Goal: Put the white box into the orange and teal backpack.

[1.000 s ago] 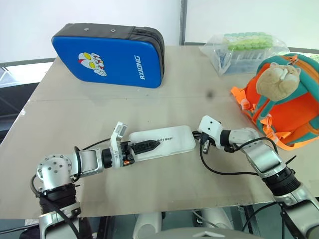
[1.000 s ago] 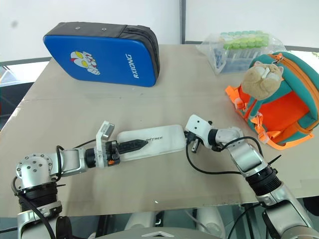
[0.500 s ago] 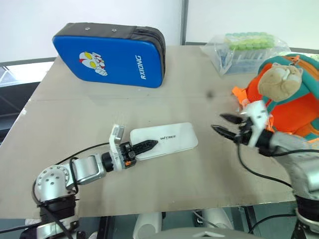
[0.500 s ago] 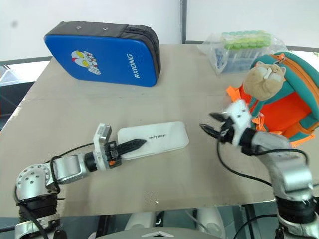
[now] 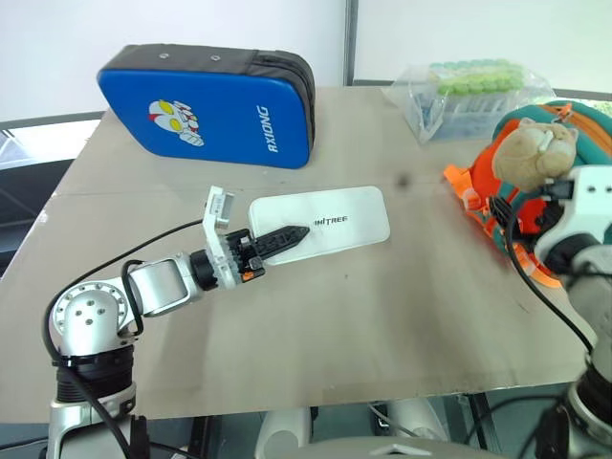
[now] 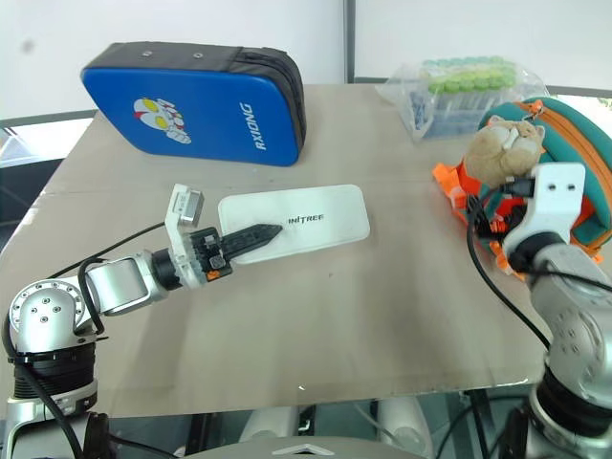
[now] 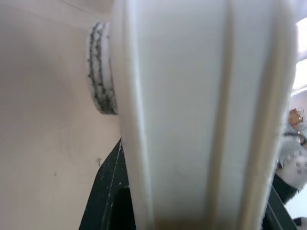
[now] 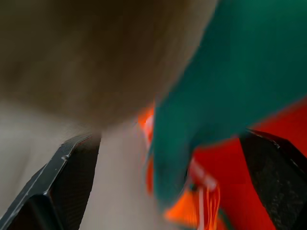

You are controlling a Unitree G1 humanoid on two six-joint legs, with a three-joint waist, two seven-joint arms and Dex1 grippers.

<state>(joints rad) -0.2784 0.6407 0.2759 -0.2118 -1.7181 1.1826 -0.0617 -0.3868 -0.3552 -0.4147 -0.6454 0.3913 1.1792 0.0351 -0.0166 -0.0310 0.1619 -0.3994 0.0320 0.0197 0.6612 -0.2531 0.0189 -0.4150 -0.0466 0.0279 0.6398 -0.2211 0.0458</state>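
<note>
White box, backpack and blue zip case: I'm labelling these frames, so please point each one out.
white box (image 5: 344, 218): left eye view, top face near the lettering.
backpack (image 6: 588, 182): right eye view, teal upper rim.
blue zip case (image 5: 201, 120): left eye view, blue front panel.

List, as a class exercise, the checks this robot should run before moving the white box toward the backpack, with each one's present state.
1. Left pincer shut on the white box: ok.
2. Box raised off the table: cannot tell.
3. Right pincer open at the orange and teal backpack: ok.
4. Backpack mouth open wide enough: cannot tell.
5. Path from box to backpack free of the blue case and tube bag: ok.
</note>
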